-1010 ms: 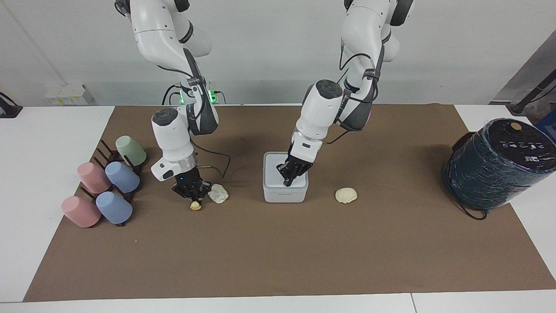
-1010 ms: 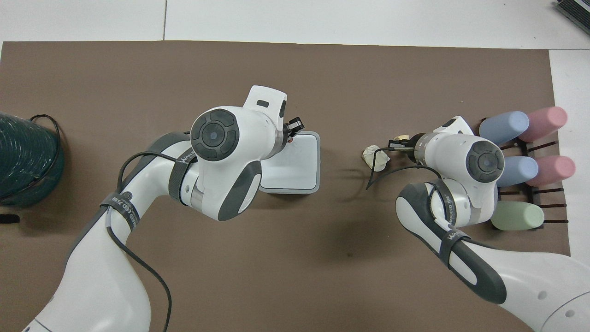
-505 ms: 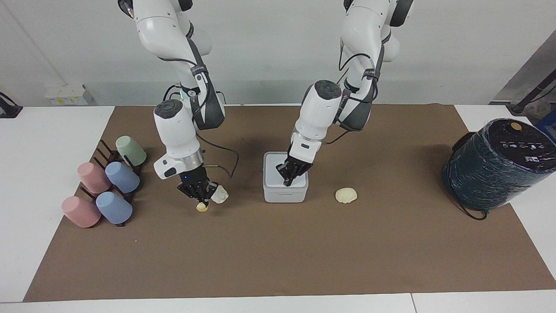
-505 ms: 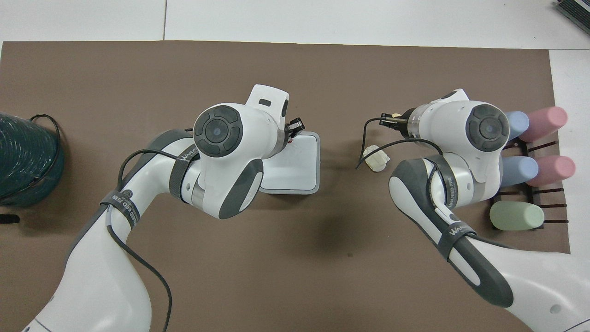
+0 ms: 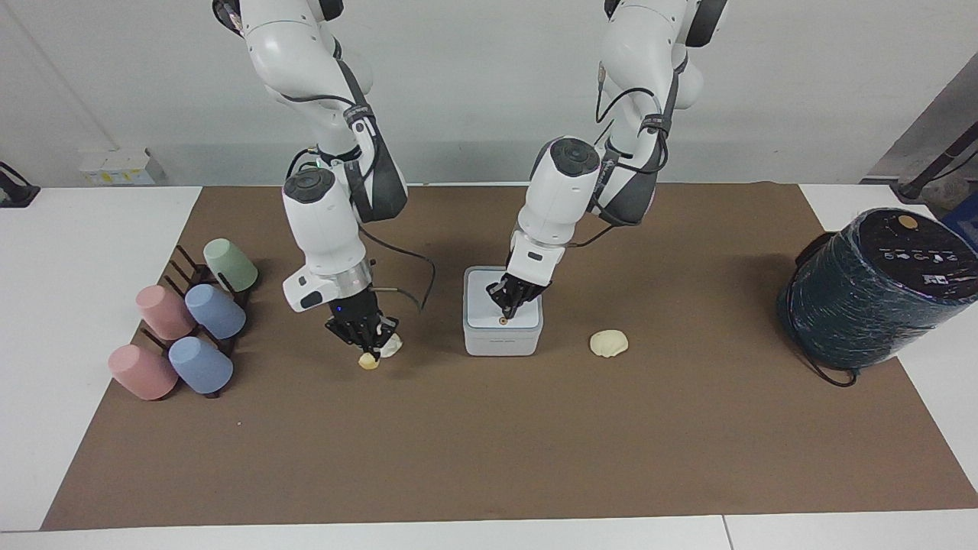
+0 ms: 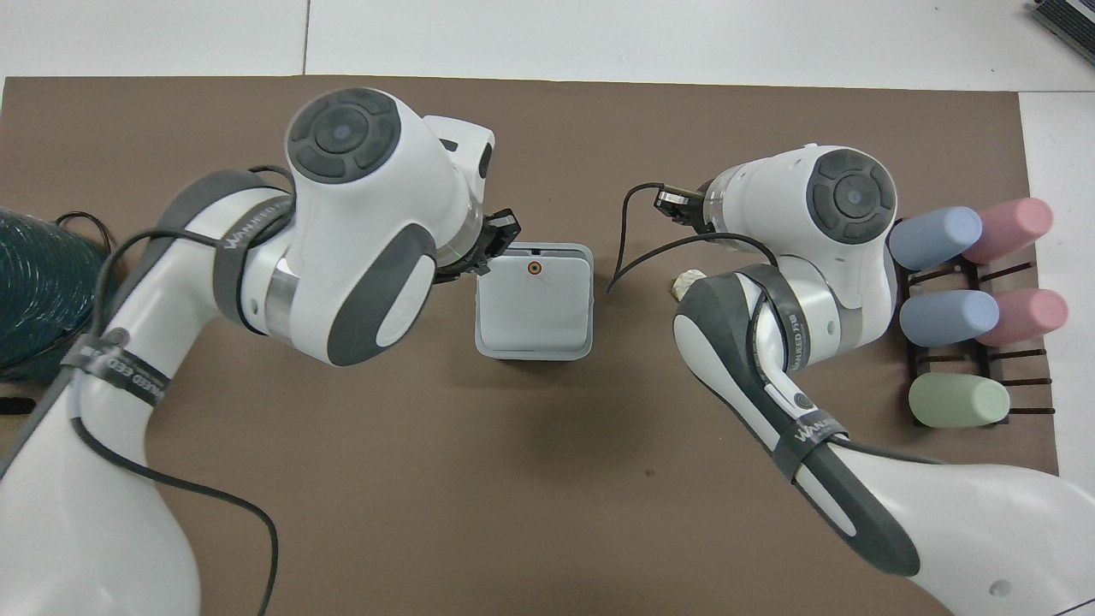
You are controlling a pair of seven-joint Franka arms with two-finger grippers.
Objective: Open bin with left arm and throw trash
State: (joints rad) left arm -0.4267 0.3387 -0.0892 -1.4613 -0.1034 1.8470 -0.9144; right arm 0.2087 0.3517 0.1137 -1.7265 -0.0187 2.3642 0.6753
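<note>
The white square bin [image 5: 502, 336] [image 6: 535, 316] stands mid-mat with its lid down and the orange dot showing. My left gripper [image 5: 508, 312] [image 6: 494, 244] is shut, its tips just over the lid near the dot. My right gripper [image 5: 367, 351] [image 6: 676, 204] is shut on the yellowish chunk [image 5: 368, 362] of trash, well above the mat beside the white wad [image 5: 392, 346] [image 6: 687, 281]. The cream ridged shell piece [image 5: 609, 343] lies on the mat beside the bin, toward the left arm's end. The overhead view hides the chunk and the shell under the arms.
A rack of pastel cups [image 5: 183, 321] [image 6: 958, 308] lies at the right arm's end of the brown mat [image 5: 489, 443]. A large dark teal cylinder [image 5: 879, 286] [image 6: 43, 291] with a cable stands at the left arm's end.
My right gripper has carried the yellowish chunk toward the bin, up beside the white wad. My left gripper has risen slightly off the lid, uncovering the orange dot.
</note>
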